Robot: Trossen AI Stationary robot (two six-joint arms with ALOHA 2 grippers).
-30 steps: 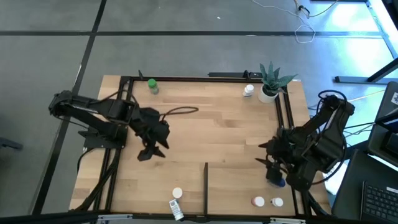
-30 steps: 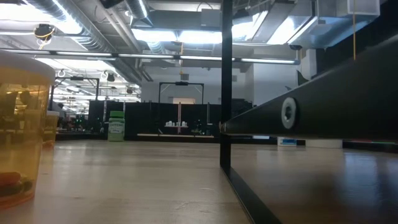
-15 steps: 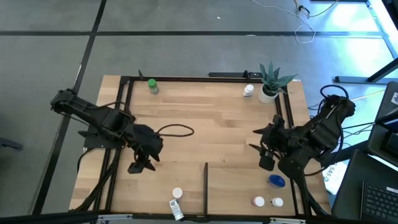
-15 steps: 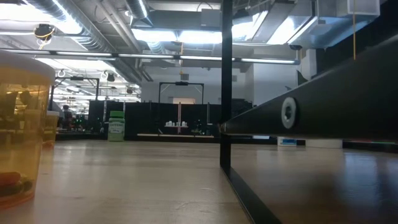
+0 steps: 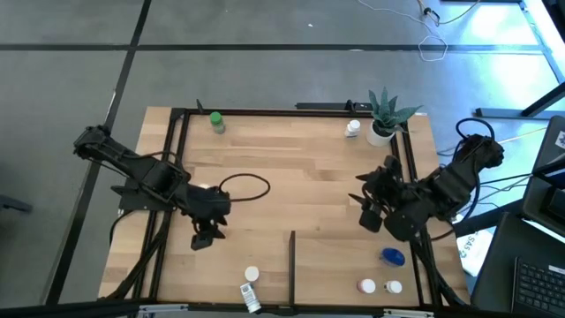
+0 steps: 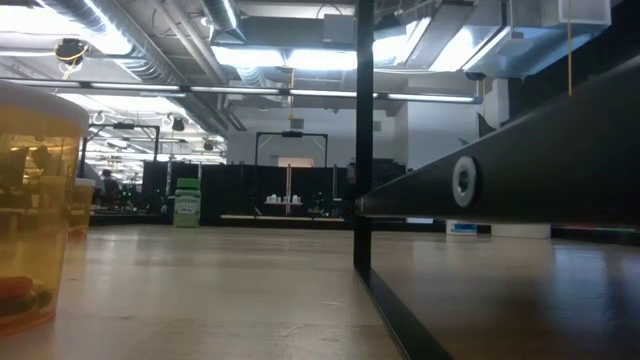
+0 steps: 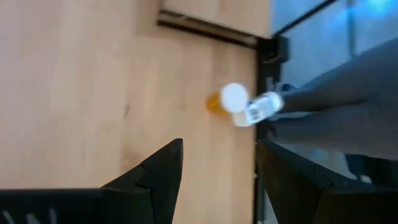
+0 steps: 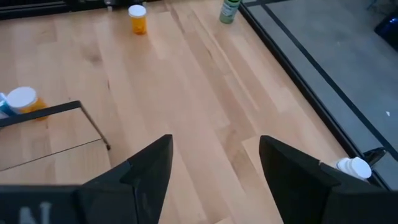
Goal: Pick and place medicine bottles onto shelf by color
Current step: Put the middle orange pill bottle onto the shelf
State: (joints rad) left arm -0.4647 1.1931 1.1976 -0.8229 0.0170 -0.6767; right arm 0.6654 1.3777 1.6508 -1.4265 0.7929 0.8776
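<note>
While neither arm carries anything, the step in hand looks like a reach for the next bottle. The left claw hovers over the table at about eight o'clock, its jaws apart and empty, facing a white-capped orange bottle and a white bottle lying on its side, the two touching, close to the black frame rail. From above, these sit at the six o'clock edge, just left of the short divider bar. The right claw hangs over the table at about three o'clock, jaws apart and empty, with the blue bottle near it toward five o'clock and two white-capped bottles beyond that. A green bottle stands at eleven o'clock, a white one at one o'clock beside the plant. Next, I judge, the left claw should drop over the upright orange bottle without knocking its neighbour. The table's middle is open; the rails and divider crowd the six o'clock edge.
</note>
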